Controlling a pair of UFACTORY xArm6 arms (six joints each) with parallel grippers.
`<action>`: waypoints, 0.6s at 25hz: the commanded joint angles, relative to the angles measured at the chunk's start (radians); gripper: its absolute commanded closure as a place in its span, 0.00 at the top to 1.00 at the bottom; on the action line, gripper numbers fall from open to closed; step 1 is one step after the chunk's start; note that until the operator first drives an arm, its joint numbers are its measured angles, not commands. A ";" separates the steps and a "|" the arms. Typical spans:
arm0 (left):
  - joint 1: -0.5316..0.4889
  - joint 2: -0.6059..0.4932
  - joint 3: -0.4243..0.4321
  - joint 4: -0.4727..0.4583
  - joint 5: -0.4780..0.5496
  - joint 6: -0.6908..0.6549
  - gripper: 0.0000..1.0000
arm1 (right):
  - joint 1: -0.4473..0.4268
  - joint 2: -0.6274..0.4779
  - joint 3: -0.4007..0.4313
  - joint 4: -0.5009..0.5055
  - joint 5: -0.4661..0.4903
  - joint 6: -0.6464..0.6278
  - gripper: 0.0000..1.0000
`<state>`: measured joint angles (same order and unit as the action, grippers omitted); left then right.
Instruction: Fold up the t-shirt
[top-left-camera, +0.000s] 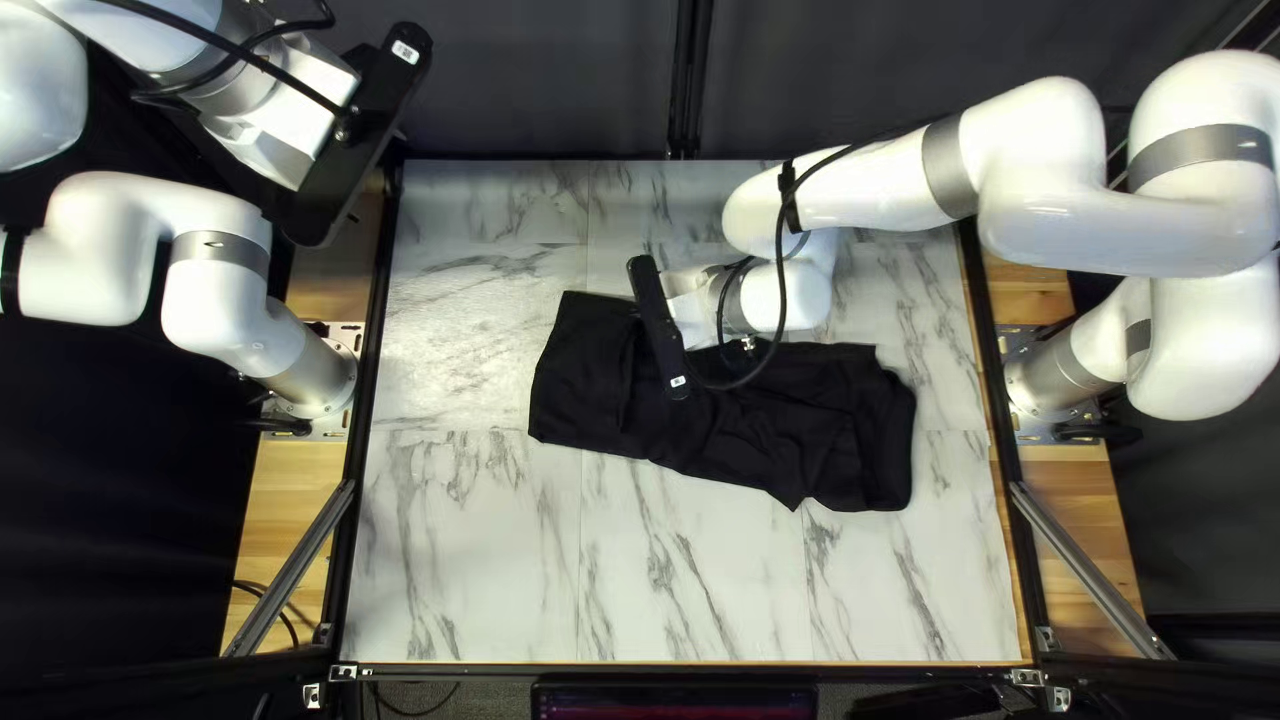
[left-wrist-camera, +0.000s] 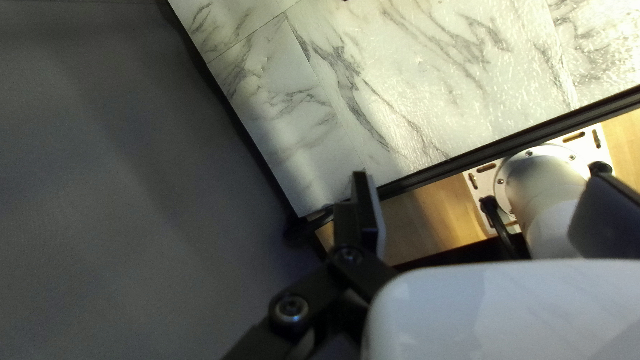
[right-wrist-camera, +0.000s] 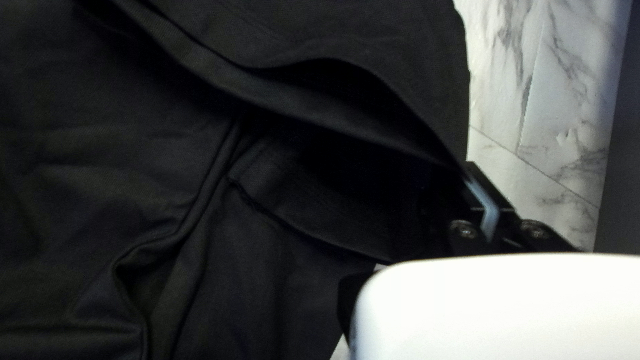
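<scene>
T-shirt (top-left-camera: 587, 387), black throughout, lies at the middle of the marbled surface (top-left-camera: 467, 560), partly folded into a long, uneven band. We see it slant a little, with its end at the right of the top left view set nearer to us than the other. That end shows overlapping folds, and the near edge pokes out in a small pointed corner beside them. The other end is broader and flatter, with a soft crease running through it. In our right wrist view the cloth shows stitched hems and rumpled folds, and an upper layer arches up over a dark hollow, its edge running to the fingers.

Our right gripper (top-left-camera: 694, 318) is down at the shirt's far side. Its fingers (right-wrist-camera: 500, 200) stand close together, pinching the edge of that upper layer between them, while more of the cloth spreads around and beneath them.

Our left gripper (top-left-camera: 274, 140) hangs raised beyond the far left corner of the surface, well apart from the shirt. In its wrist view one of its fingers (left-wrist-camera: 350, 223) stands far out to the side on splayed black links, so we read them as wide apart, over the surface's corner and the wooden ledge (left-wrist-camera: 427, 223) beside it.
</scene>
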<state>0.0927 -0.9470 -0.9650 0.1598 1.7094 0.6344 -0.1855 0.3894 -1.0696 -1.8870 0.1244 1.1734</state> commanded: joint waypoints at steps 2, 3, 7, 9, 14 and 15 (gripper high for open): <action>0.000 0.000 0.000 0.000 0.000 0.000 1.00 | 0.006 -0.004 0.009 0.039 0.007 -0.023 1.00; 0.000 0.000 0.000 0.000 0.000 0.000 1.00 | 0.008 0.001 0.008 0.050 0.010 -0.031 1.00; 0.000 0.000 0.000 0.000 0.000 0.000 1.00 | 0.011 0.019 0.001 0.103 0.016 -0.082 1.00; 0.000 0.000 0.000 0.000 0.000 0.000 1.00 | 0.007 0.026 -0.007 0.137 0.014 -0.121 0.62; 0.000 0.000 0.000 0.000 0.000 0.000 1.00 | 0.015 0.045 -0.035 0.196 0.017 -0.186 0.00; 0.000 0.000 0.000 0.000 0.000 0.000 1.00 | 0.018 0.044 -0.035 0.193 0.018 -0.183 0.00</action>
<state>0.0927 -0.9470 -0.9650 0.1598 1.7094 0.6344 -0.1728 0.4307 -1.0996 -1.7014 0.1396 0.9983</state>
